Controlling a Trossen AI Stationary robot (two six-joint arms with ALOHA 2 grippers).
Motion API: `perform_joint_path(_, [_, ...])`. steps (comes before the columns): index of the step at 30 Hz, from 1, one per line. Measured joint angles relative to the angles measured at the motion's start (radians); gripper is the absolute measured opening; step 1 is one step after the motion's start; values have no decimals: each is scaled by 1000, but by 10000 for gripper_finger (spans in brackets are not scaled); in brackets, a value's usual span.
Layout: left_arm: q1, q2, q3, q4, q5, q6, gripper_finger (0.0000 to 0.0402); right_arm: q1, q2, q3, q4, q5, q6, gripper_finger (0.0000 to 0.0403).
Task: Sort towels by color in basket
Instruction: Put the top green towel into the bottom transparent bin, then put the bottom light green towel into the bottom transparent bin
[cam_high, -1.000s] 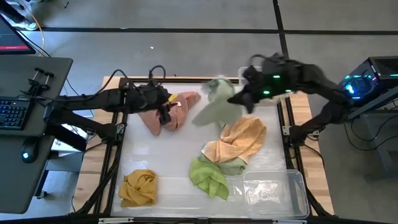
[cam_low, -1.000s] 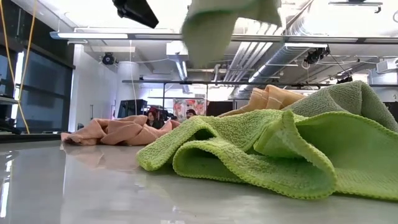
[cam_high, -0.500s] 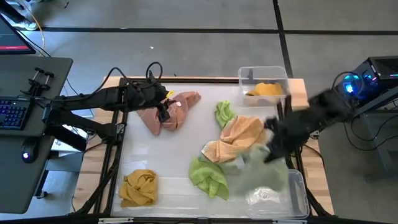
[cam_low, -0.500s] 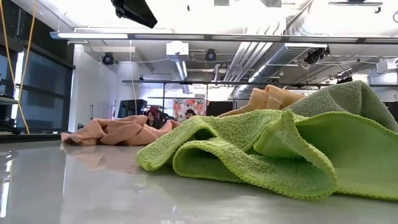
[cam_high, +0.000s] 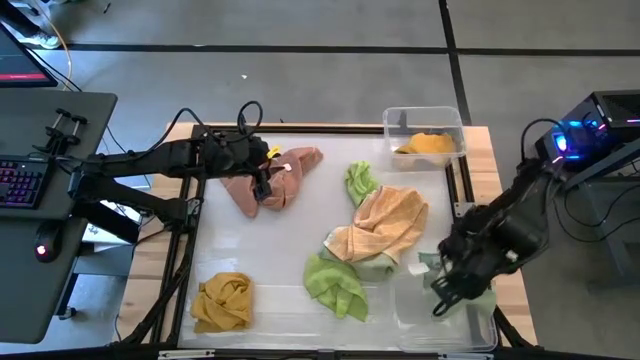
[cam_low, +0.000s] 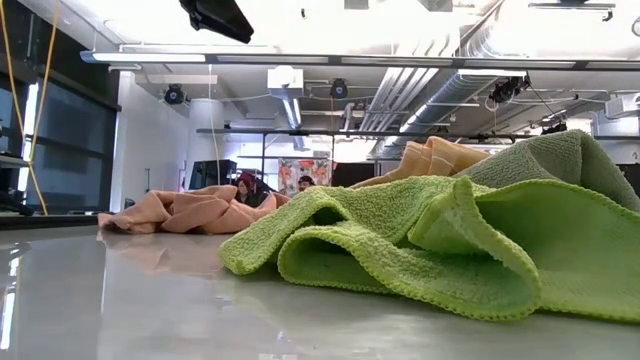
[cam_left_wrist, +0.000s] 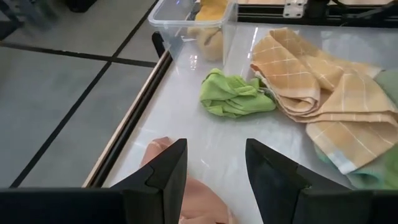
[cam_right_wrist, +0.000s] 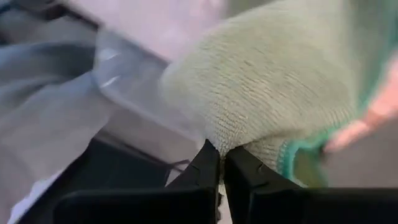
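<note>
My right gripper (cam_right_wrist: 221, 152) is shut on a pale green towel (cam_right_wrist: 267, 81) and hangs over the clear near-right bin (cam_high: 440, 315); in the high view my arm (cam_high: 480, 250) hides most of the cloth. My left gripper (cam_left_wrist: 214, 152) is open and held above the salmon pink towel (cam_high: 280, 170), well off the table. On the table lie a peach checked towel (cam_high: 390, 220), two light green towels (cam_high: 335, 285) (cam_high: 360, 182) and a mustard towel (cam_high: 222, 300). A yellow towel (cam_high: 428, 143) sits in the far bin. My right gripper pinches a bunched fold of the pale green towel (cam_right_wrist: 239, 134) between its two fingers. The cloth bulges out beyond the fingertips. A corner of it (cam_high: 430, 262) shows beside my arm at the bin's rim; more of it shows over the bin.
The far clear bin (cam_high: 400, 120) stands at the table's far right corner. The peach towel partly covers a green one at the table's middle. Bare tabletop (cam_high: 250, 245) lies between the salmon and mustard towels. A desk with a keyboard (cam_high: 20, 180) stands left of the table.
My right gripper has swept from the far side of the table, by the far bin, toward the near right corner and come down over the near bin, carrying the pale green towel, which hung and swung beneath it on the way. My left arm has kept still.
</note>
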Motion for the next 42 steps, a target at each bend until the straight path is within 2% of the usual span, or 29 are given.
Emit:
perform_joint_path(3, [0,0,0,0,15,0,149,-4,1,-98,213,-38,-87,17])
perform_joint_path(7, [0,0,0,1,31,0,149,0,2,-209,467,-156,-92,35])
perform_joint_path(10, [0,0,0,1,32,0,149,11,2,-263,498,-208,-43,56])
perform_joint_path(19, [0,0,0,1,38,0,149,15,2,-283,511,-237,11,155])
perform_joint_path(24, [0,0,0,2,75,0,149,15,-8,-283,511,-255,78,175])
perform_joint_path(26, [0,0,0,3,80,1,149,15,-17,-283,511,-221,110,175])
perform_joint_path(30, [0,0,0,5,82,6,149,15,-31,-283,456,-75,96,173])
perform_joint_path(33, [0,0,0,2,84,-14,149,11,-31,-297,452,-9,-34,172])
perform_joint_path(37, [-3,0,0,1,90,-25,149,0,-31,-328,468,16,-195,172])
perform_joint_path(42, [-58,-12,-1,8,213,2,149,-32,-54,-329,633,189,-219,172])
